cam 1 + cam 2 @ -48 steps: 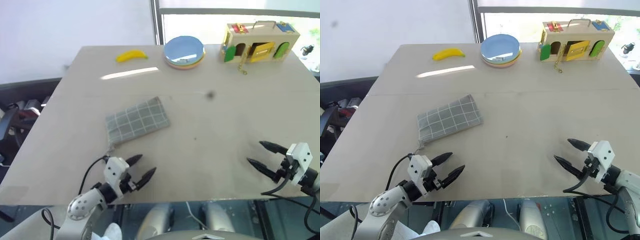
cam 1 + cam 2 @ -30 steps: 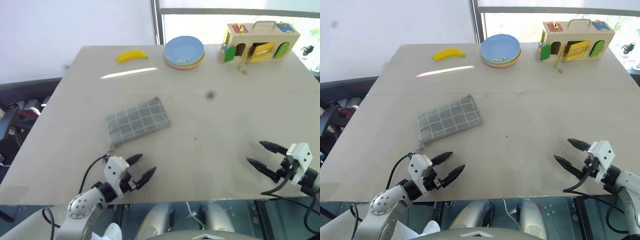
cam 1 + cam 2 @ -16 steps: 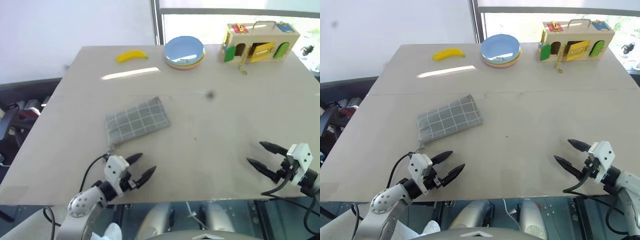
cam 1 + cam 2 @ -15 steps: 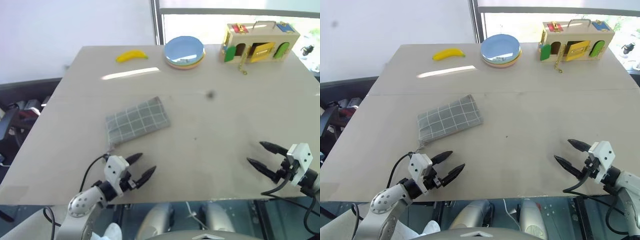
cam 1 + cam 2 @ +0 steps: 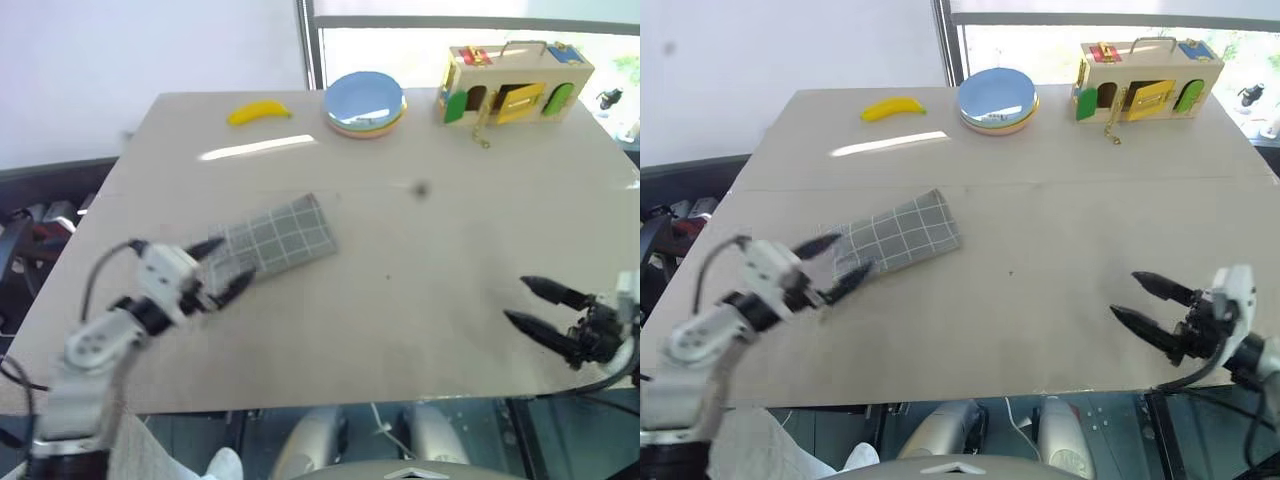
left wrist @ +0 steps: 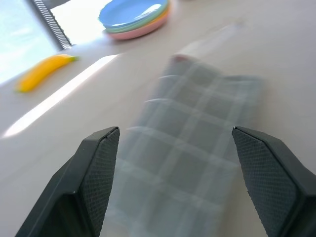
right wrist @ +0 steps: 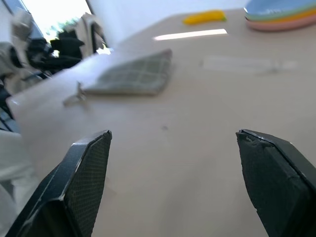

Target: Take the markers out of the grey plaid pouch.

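Note:
The grey plaid pouch (image 5: 280,235) lies flat on the table, left of the middle, with its pull cord (image 7: 74,97) trailing from the near end. The markers are hidden. My left gripper (image 5: 228,264) hovers open over the pouch's near-left end, and the left wrist view looks along the pouch (image 6: 192,143) between the two fingers. My right gripper (image 5: 517,300) stands open above the table's front right corner, far from the pouch, pointing toward it across bare tabletop (image 7: 197,148).
A yellow banana (image 5: 259,111), a stack of coloured plates (image 5: 365,102) and a wooden latch box (image 5: 515,85) stand along the table's far edge. Bare tabletop separates the pouch from the right gripper. The table's front edge runs just below the right gripper.
My left gripper has risen from the front edge and swung left and forward to the pouch's near end. The right gripper has lifted a little and rolled. The pouch has not moved.

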{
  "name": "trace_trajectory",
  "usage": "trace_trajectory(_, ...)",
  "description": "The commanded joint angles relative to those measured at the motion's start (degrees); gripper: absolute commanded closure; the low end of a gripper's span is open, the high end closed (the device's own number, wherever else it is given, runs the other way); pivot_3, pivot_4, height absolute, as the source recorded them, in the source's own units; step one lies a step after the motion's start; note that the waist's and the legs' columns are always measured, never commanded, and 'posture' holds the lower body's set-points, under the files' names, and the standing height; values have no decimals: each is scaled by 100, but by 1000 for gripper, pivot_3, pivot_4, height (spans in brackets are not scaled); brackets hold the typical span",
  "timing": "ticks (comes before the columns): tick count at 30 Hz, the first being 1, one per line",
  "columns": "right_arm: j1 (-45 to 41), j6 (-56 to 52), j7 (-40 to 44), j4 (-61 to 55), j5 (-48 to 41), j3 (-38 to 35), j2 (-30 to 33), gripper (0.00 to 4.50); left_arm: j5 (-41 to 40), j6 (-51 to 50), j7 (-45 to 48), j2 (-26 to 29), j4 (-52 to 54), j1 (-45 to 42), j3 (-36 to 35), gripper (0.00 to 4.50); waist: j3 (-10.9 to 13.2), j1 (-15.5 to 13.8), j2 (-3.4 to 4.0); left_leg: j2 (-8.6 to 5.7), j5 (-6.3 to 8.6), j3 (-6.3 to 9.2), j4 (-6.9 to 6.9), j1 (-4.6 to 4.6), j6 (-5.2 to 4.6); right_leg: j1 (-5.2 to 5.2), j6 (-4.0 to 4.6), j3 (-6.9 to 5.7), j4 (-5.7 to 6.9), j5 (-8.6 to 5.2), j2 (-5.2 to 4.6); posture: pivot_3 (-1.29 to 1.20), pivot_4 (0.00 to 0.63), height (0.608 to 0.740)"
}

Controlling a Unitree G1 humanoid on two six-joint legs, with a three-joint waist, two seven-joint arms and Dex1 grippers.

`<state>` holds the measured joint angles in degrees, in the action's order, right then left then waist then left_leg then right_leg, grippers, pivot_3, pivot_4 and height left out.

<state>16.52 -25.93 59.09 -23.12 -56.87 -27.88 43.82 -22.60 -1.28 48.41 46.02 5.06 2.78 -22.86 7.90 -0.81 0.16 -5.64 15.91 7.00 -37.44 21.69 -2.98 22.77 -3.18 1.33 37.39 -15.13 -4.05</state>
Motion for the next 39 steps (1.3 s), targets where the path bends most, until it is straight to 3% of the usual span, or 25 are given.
trace_trajectory(1, -119, -374, -59, -326, -581, -253, 140, 406, 448, 1164, 523, 339, -876, -174, -74, 731, 0, -3, 0, 0, 0, 0, 0, 1, 0, 0, 0, 0, -5, 0, -1, 0, 150, 740)
trace_trajectory(5, -229, -492, -126, -394, -568, -204, 145, 406, 1435, 3076, 565, 572, -2286, -633, 388, 731, 0, -31, -2, -3, -6, -1, 1, 6, 10, -1, 0, -1, -21, 1, -6, 0, 150, 740)
trace_trajectory(10, -289, -477, -138, -374, -408, -141, 64, 406, 3065, 6199, -100, 960, -4083, -1393, 1094, 731, 4, -26, -14, -4, -5, 1, 6, 17, 9, 3, 0, -5, -32, 2, -8, 0, 150, 740)
trace_trajectory(15, -359, -429, -178, -383, -291, -68, -6, 406, 4552, 8041, -1033, 1116, -5187, -1970, 1628, 731, 4, 1, -13, -5, -4, -2, 11, 16, 7, 6, -1, 0, -32, 3, -9, 0, 150, 740)
trace_trajectory(18, -370, -416, -188, -412, -237, -59, -49, 406, 5525, 8462, -1717, 1222, -5453, -2065, 1783, 731, 2, 8, -10, -5, -3, -5, 13, 13, 6, 9, -1, 3, -29, 3, -7, 0, 150, 740)
trace_trajectory(24, -278, -477, -56, -631, -217, 3, -39, 406, 7993, 7904, -4815, 1203, -5190, -2228, 2439, 731, -17, -32, 17, -8, 8, -25, 11, -5, -16, 7, -3, 20, 5, 2, -7, 0, 150, 740)
trace_trajectory(30, -66, -329, 516, -740, 335, 197, 341, 406, 8848, 7386, -6704, 1096, -5601, -2635, 3522, 731, -32, -154, 39, -9, 5, -30, 5, -66, -11, -35, -9, 12, 43, -2, -8, 0, 150, 740)
trace_trajectory(33, -151, -330, 529, -745, 358, 236, 346, 406, 8789, 7311, -7062, 985, -5786, -2847, 3855, 1725, -34, -177, 43, -8, 5, -25, 4, -99, -11, -69, -15, -6, 41, -6, -9, 0, 150, 740)
trace_trajectory(39, -253, -343, 504, -751, 439, 339, 300, 406, 8298, 7308, -7200, 800, -5780, -3049, 4173, 4332, -50, -243, 66, -14, 5, -23, 2, -94, -11, -69, -12, -13, 38, -4, -16, 0, 150, 740)
